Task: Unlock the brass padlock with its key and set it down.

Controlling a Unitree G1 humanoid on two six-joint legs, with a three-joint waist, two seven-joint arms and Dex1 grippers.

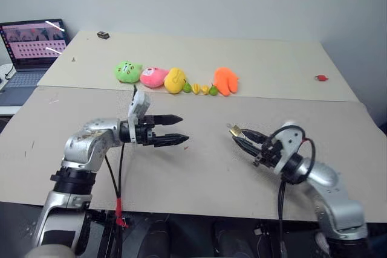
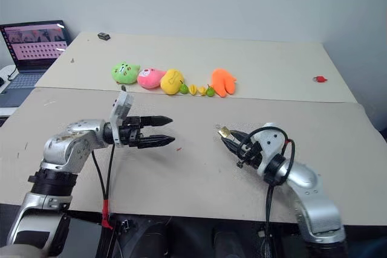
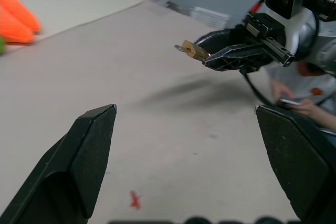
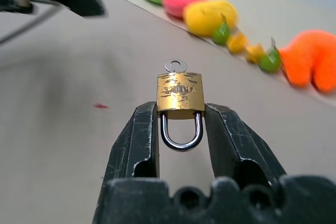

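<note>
The right gripper [image 4: 180, 116] is clamped on the brass padlock [image 4: 180, 96], key [image 4: 175, 66] sticking out of its far end. The left gripper [image 1: 175, 129] hangs nearby with fingers spread wide, holding nothing

Left claw [image 1: 175, 130] held level above table [image 1: 199, 173], pointing toward robot's right, black fingers [image 3: 89, 150] spread wide, nothing between them; left forearm bent inward from elbow. Right claw [image 4: 181, 116] raised off table, pointing forward-left toward left claw, fingers clamped on brass padlock [image 4: 180, 97], shackle toward wrist, key sticking out far end
</note>
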